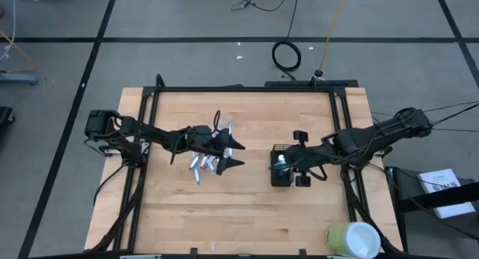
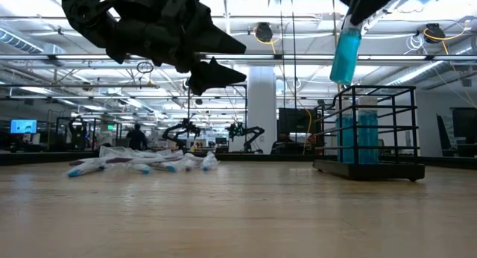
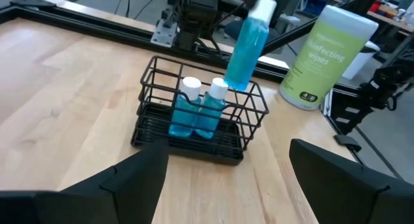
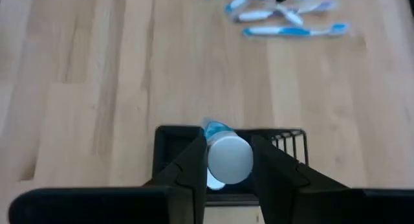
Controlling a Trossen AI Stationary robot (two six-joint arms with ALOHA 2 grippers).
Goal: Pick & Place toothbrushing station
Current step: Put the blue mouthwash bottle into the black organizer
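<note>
Right hand [image 4: 228, 160] grips tube [image 4: 229, 156] above holder [image 3: 194, 123].

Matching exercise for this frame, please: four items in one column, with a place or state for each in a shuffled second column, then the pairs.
Items:
1. left tool
2. right tool
3. toothbrushes
4. wipes canister

Places or states:
A. lying loose in a heap on the table
B. standing at the table's near right corner
C. shut on a blue bottle above the black wire holder
D. open and empty, over the heap

Pairs: 1-D, 2-C, 3-A, 4-B
</note>
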